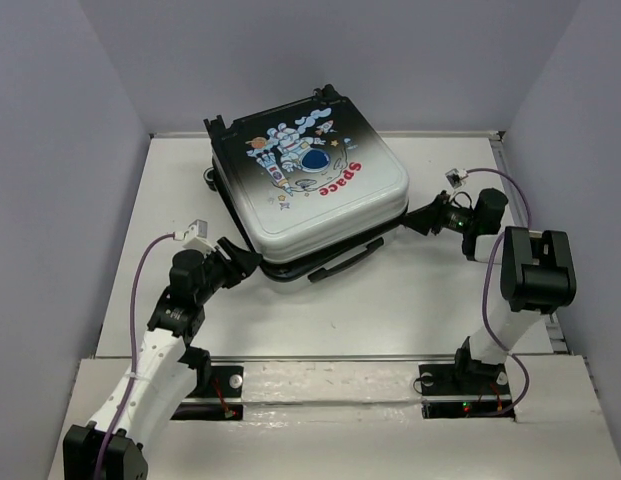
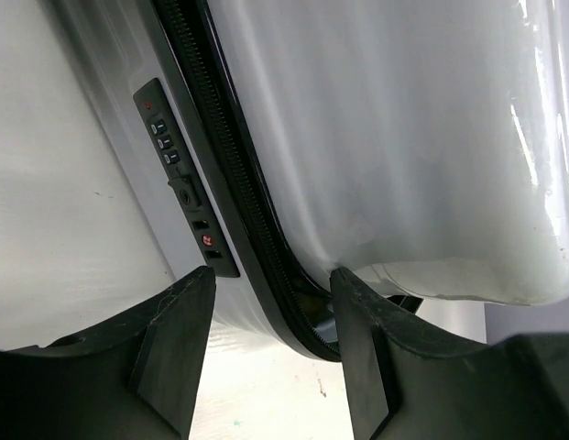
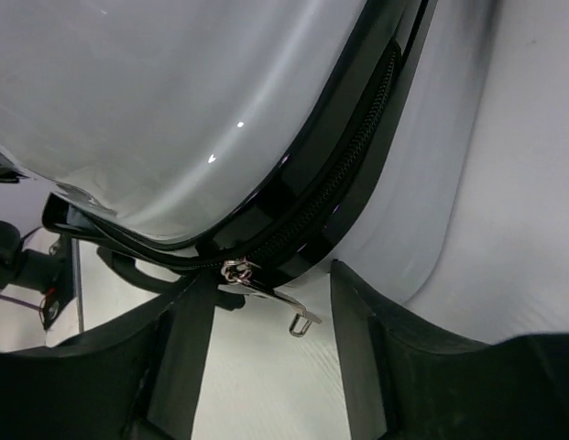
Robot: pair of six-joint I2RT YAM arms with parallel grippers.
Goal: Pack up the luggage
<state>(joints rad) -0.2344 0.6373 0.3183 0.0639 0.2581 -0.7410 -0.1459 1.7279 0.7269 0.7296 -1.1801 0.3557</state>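
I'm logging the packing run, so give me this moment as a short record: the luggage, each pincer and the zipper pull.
luggage: lid down, lying flat on the table, print side up
left pincer: open, at the near left corner, close to the lock
right pincer: open, at the right corner
zipper pull: hangs at the right corner, just ahead of the right pincer, not gripped
zipped how far: cannot tell
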